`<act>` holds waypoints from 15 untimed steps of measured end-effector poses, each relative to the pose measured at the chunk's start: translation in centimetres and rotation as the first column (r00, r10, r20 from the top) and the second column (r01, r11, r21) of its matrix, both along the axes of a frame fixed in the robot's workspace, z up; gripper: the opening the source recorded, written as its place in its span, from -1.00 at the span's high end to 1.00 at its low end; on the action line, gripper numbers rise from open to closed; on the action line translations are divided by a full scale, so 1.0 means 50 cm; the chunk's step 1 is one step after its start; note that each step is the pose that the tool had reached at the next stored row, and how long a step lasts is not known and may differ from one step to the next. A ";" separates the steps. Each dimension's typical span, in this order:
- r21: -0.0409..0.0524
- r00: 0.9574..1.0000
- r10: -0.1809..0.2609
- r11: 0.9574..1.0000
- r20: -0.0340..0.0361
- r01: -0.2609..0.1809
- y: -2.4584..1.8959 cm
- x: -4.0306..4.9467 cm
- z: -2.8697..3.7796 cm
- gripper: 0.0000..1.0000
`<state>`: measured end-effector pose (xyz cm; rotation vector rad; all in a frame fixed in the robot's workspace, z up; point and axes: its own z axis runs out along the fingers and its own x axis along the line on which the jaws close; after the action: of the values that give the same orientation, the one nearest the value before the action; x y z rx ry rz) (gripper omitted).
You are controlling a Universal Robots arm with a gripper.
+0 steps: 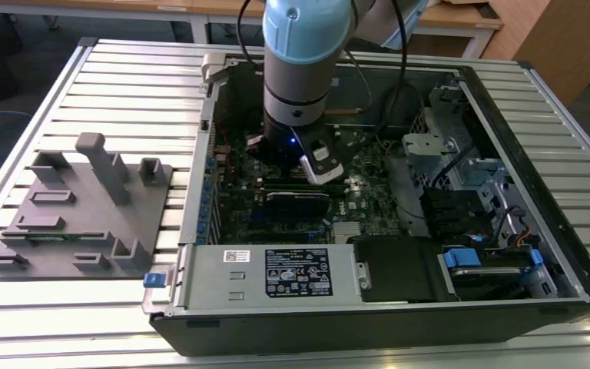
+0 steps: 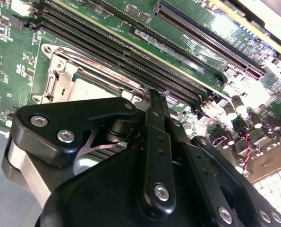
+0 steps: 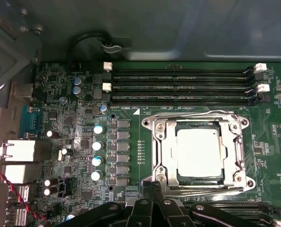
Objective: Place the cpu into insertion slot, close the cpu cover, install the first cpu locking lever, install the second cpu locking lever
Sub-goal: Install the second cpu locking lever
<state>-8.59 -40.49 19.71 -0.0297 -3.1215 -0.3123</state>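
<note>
In the first wrist view the cpu (image 3: 199, 151), a pale silver square, lies in the insertion slot (image 3: 155, 187), whose shiny rim frames it on the green board. The cpu cover (image 3: 164, 151) lies flat over it, the chip showing through its window. Thin wire levers run along two opposite sides of the socket, one (image 3: 197, 113) beside the memory slots and one (image 3: 211, 189) on the gripper's side. My gripper (image 3: 153, 187) is shut, its black fingertips together at the socket's corner edge. The second wrist view has the shut fingers (image 2: 154, 109) just beside the socket (image 2: 79, 80).
The arm (image 1: 297, 77) reaches down into an open computer case (image 1: 571, 254) lying on a slatted metal table (image 1: 120, 84). A grey fixture block (image 1: 80, 207) sits at the exterior view's left. Long black memory slots (image 3: 178, 87) run beside the socket. Capacitors (image 3: 97, 151) and cables crowd the board.
</note>
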 end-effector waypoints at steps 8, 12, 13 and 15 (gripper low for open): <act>0.003 1.000 0.000 1.000 0.000 0.000 -0.0016 -0.007 -0.006 0.80; 0.003 1.000 0.000 1.000 0.000 0.000 -0.0023 -0.010 -0.008 0.80; 0.003 1.000 0.000 1.000 0.000 0.000 -0.0024 -0.010 -0.009 0.80; 0.003 1.000 0.000 1.000 0.000 0.000 -0.0025 -0.011 -0.009 0.80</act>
<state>-9.13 -40.62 19.25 -0.0296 -3.1210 -0.3166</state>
